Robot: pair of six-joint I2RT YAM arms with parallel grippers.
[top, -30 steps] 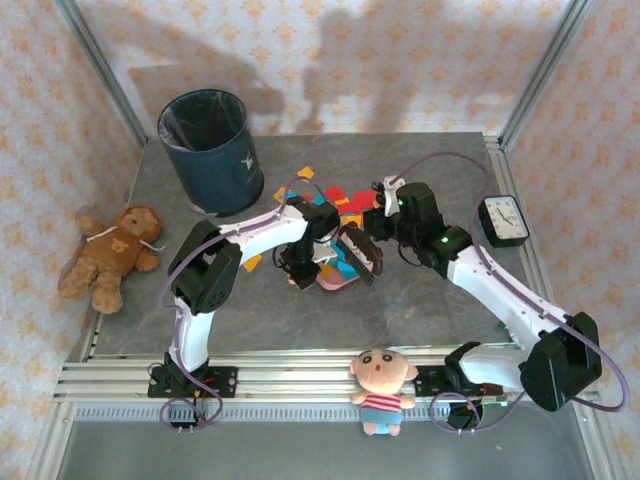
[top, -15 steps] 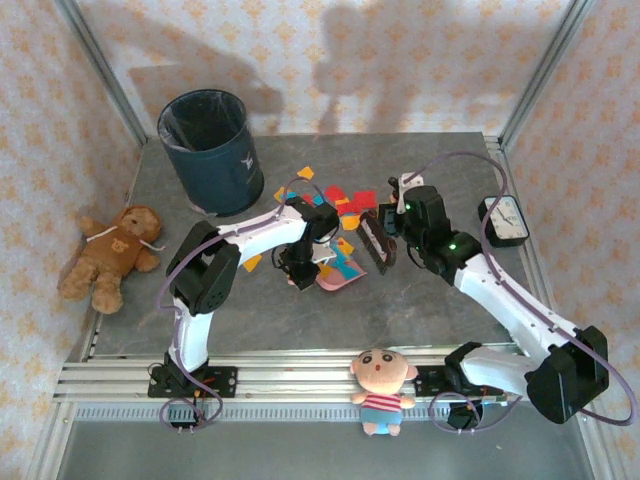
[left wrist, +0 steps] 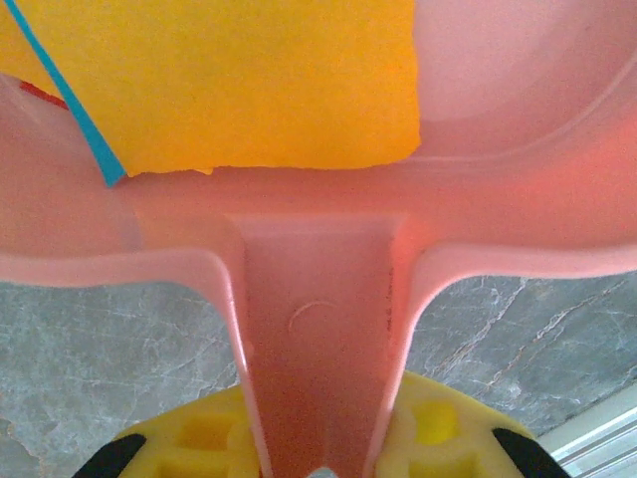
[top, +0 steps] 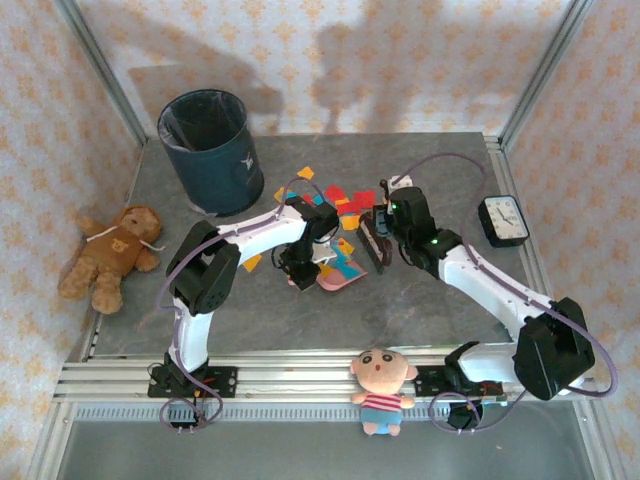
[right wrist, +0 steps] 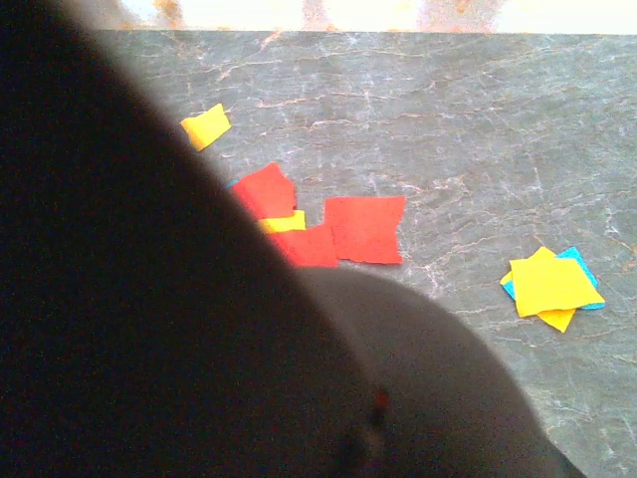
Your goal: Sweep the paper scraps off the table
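- Several paper scraps (top: pixel 338 196), red, orange, yellow and blue, lie loose on the surface (top: pixel 450 320), on the far side of both arms. The right wrist view shows a red cluster with yellow bits and, well apart to its right, a yellow piece over a blue one.
- Some scraps are already in the pink dustpan (top: pixel 345 270). The left wrist view shows a large orange piece and a thin blue edge resting inside it.
- Left end effector (left wrist: pixel 320 453): clenched on the dustpan handle, yellow pads either side. The pan extends from it towards the brush.
- Right end effector (top: pixel 395 222): clenched on a dark brush (top: pixel 374 240), which stands just beside the pan, on the near side of the loose scraps.
- Step in hand, as judged: gathering the loose scraps into the pan.
- Recommended: carry the brush beyond the far cluster, set the bristles fully down, then draw in short strokes towards the pan. Flat paper will slip under bristles that ride lightly.
- Recommended: keep the pan lip pressed to the surface and steady, since any gap lets scraps slide beneath.
- Risk: a brisk stroke may flick light pieces wide. Outlying bits near the bin (top: pixel 210 150) need a separate pass.
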